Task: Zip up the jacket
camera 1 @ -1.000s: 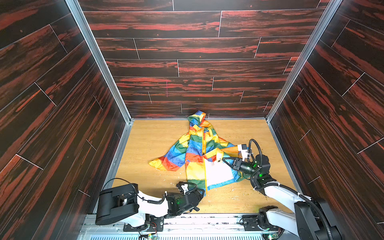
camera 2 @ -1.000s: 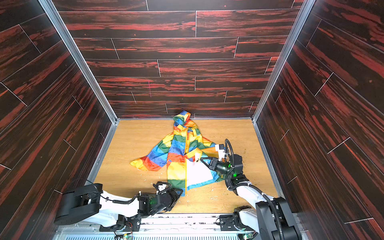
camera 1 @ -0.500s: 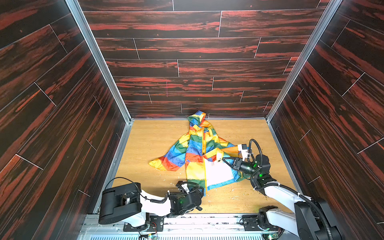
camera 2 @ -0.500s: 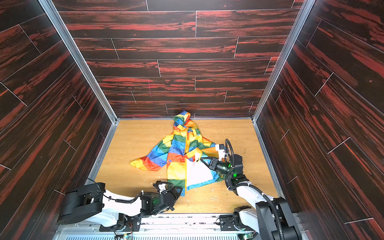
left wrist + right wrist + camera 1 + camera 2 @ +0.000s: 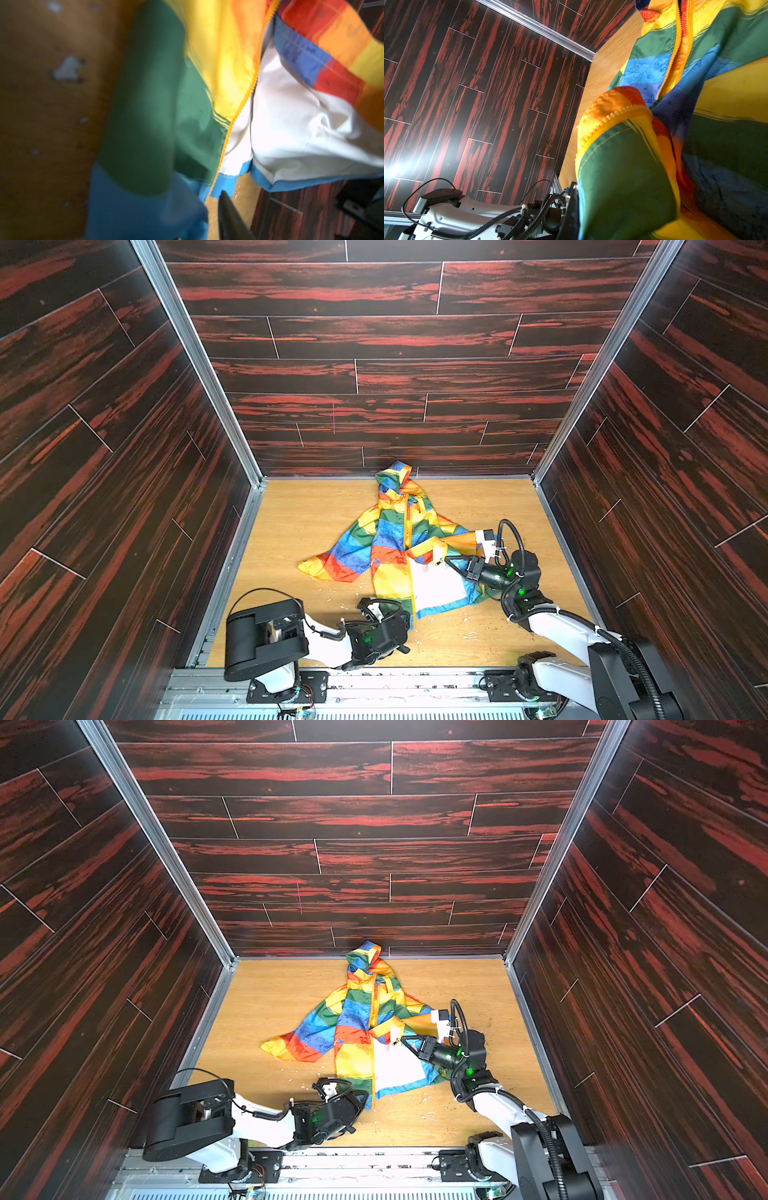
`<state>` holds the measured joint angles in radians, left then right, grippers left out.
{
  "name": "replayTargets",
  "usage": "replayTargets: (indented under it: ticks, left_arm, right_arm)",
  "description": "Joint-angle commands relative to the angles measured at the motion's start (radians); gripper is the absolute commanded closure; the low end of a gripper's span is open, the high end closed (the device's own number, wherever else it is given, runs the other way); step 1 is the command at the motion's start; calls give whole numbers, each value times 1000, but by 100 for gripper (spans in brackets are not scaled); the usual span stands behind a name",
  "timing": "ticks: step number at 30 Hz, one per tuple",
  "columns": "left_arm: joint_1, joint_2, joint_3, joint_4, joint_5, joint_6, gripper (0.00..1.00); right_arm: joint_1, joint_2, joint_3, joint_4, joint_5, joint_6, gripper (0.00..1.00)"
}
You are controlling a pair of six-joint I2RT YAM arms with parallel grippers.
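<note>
Pale crumbs [image 5: 469, 635] dot the front of the wooden worktop [image 5: 307, 522]. Nearest the front rail, the left tool [image 5: 406, 619] lies low over the worktop. Its tip is right at the bottom end of the jacket [image 5: 388, 539], where the yellow zipper [image 5: 411, 593] runs out at the blue hem [image 5: 224, 184]. In the left wrist view one dark finger [image 5: 228, 216] shows just below that hem, with blurred blue and green cloth close beside it. This tool is open, not nipping the cloth.

A little farther in and to the right, the right tool [image 5: 446, 561] is pressed together on the jacket's loose front edge. It pinches a yellow fold and holds that panel turned back, so the white lining [image 5: 436, 585] faces up. Along the lower front the zipper is open, its two sides lying apart.

The jacket lies in the middle of the worktop, with one sleeve [image 5: 332, 564] spread out to the left. Its hood [image 5: 392, 477] points at the far wall [image 5: 374, 377], close against its foot.
</note>
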<state>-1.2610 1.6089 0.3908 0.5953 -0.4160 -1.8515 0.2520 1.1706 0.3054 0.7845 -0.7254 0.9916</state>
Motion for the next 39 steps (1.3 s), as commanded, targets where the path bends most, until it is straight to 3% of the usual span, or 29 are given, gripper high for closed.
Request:
replayTargets:
  ticks: [1, 5, 20, 31, 39]
  left_arm:
    - [10, 40, -33, -57, 49, -8, 82]
    - [15, 34, -44, -40, 56, -6, 100]
    - [-1, -103, -27, 34, 20, 208, 100]
    - [-9, -152, -53, 99, 6, 219, 100]
    - [-8, -57, -53, 147, 48, 127, 88]
  right_arm:
    - [-3, -8, -6, 53, -8, 6, 100]
    - [-3, -6, -7, 53, -9, 7, 100]
    - [-3, -2, -9, 51, -10, 4, 100]
    - [-3, 4, -8, 51, -11, 3, 100]
    - [-3, 8, -6, 52, -11, 4, 100]
